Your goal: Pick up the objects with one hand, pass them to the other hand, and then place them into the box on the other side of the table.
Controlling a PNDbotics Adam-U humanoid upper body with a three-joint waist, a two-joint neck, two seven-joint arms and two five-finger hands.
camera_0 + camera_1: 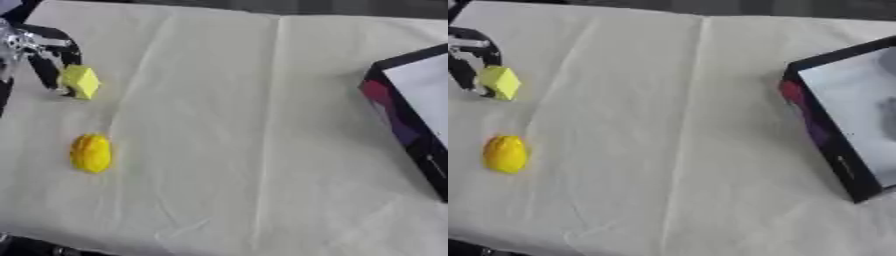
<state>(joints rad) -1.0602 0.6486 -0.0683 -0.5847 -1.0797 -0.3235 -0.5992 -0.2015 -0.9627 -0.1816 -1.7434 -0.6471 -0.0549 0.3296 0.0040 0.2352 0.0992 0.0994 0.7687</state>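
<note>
- Pale cloth-covered worktop [262, 125], creased, w/ a dark box [833, 150] at the right edge.
- Left hand [44, 55] at upper left, fingers curled round a yellow-green block [80, 81]; block looks barely off the cloth or touching it, can't tell which.
- Risk: grip sits on 1 side of the block, so it may twist or drop during the handover.
- Right hand not in view; the pass needs it mid-worktop.
- Yellow rounded object [91, 153] lies just below the block, apart from it; a dropped block could knock it.
- Path to the box looks open.
</note>
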